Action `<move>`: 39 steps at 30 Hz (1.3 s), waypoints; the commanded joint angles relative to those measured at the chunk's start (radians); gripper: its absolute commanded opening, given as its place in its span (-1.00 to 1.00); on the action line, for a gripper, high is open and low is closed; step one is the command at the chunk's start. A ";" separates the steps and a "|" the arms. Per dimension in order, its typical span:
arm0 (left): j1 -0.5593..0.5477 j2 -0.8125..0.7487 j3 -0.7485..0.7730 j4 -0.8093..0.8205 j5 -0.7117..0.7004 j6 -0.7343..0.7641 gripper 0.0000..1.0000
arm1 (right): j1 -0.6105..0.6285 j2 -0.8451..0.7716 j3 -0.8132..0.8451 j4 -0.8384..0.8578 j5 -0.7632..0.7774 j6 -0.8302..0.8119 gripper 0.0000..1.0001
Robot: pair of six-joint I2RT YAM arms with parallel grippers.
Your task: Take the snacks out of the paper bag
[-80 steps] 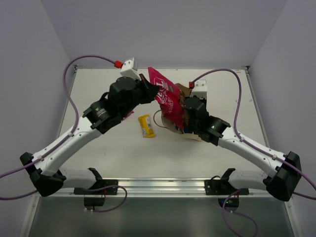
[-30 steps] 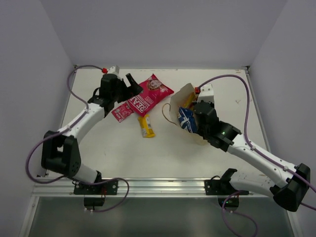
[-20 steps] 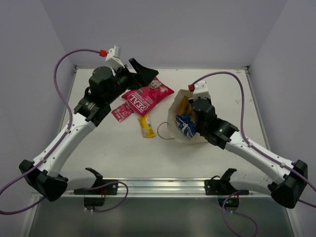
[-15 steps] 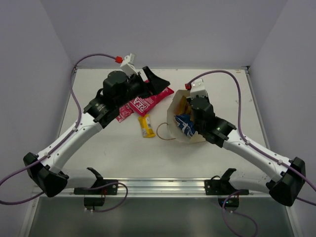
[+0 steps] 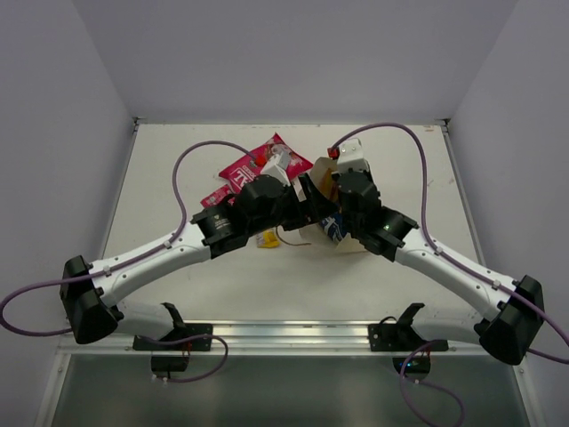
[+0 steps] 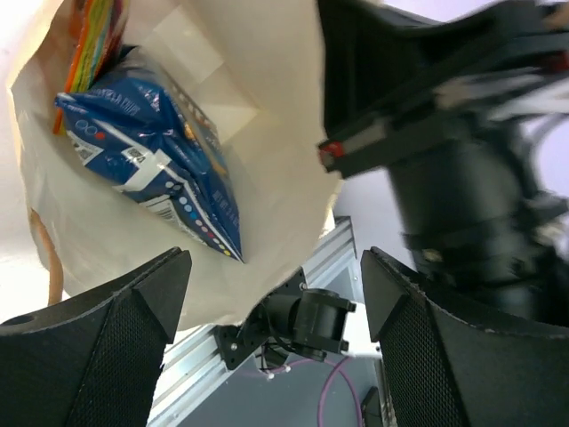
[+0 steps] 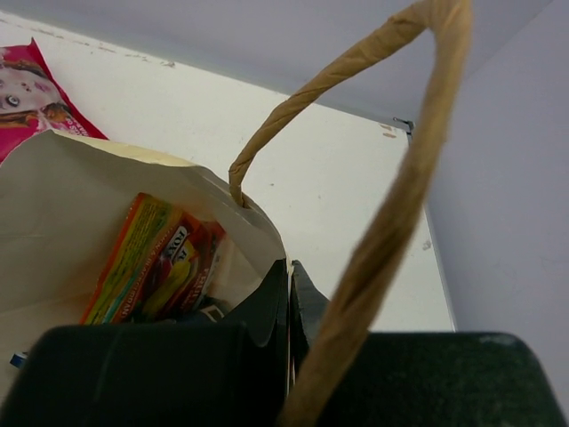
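The paper bag lies tilted at mid-table, its mouth facing left. My right gripper is shut on the bag's rim beside a cord handle. My left gripper is open at the bag's mouth with nothing between its fingers. Inside lie the blue Doritos bag and the multicoloured Fox's candy bag, which also shows in the right wrist view. On the table outside are the magenta pouch, the small pink packet and the yellow bar, partly hidden by my left arm.
The two arms meet closely at the bag, my right wrist just beside the left fingers. A loose cord handle loops onto the table in front of the bag. White walls ring the table at the left, back and right.
My left arm let go of the magenta pouch at the back left and swung right to the bag's mouth, jaws now wide open. The right gripper kept its hold on the bag's rim.
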 commanded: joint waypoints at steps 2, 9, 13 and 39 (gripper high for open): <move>-0.010 0.038 -0.023 0.004 -0.094 -0.068 0.67 | 0.010 -0.005 0.068 0.010 0.026 0.061 -1.00; -0.009 0.179 0.041 -0.062 -0.157 -0.059 0.74 | 0.028 -0.010 0.061 -0.001 0.026 0.078 -1.00; -0.004 0.239 0.070 -0.057 -0.164 -0.068 0.79 | 0.037 -0.013 0.056 -0.016 0.025 0.107 -1.00; 0.034 0.476 0.179 -0.114 -0.269 -0.128 0.71 | 0.097 0.023 0.065 -0.057 -0.006 0.216 -1.00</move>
